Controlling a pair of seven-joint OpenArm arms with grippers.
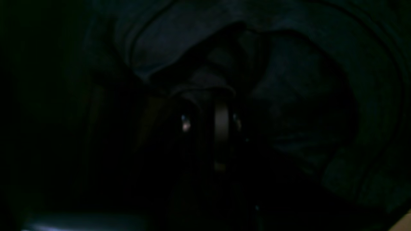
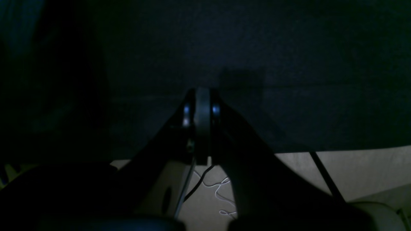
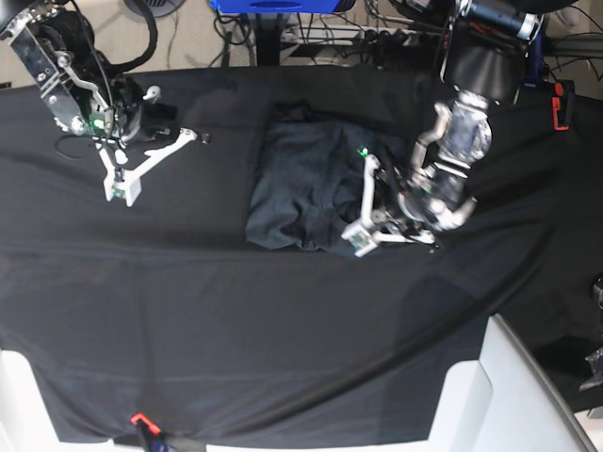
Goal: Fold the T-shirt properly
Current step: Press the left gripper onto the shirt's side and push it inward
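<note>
The T-shirt (image 3: 301, 179) lies crumpled in a dark slate-grey heap a little behind the middle of the table. My left gripper (image 3: 359, 239) is at its front right edge. In the left wrist view the jaws stand nearly together, and the left gripper (image 1: 212, 91) is shut on a bunched fold of the T-shirt (image 1: 305, 80), which rises over its tips. My right gripper (image 3: 118, 191) sits far off at the back left, over the bare black tablecloth (image 3: 283, 330). Seen from the right wrist, the right gripper (image 2: 202, 91) is shut with nothing between its fingers.
Black cloth (image 2: 289, 64) covers the whole table; its edge and the pale floor (image 2: 353, 170) with loose cables show below my right gripper. A white chair-like object (image 3: 509, 386) stands at the front right. A red clamp (image 3: 561, 104) sits at the right edge.
</note>
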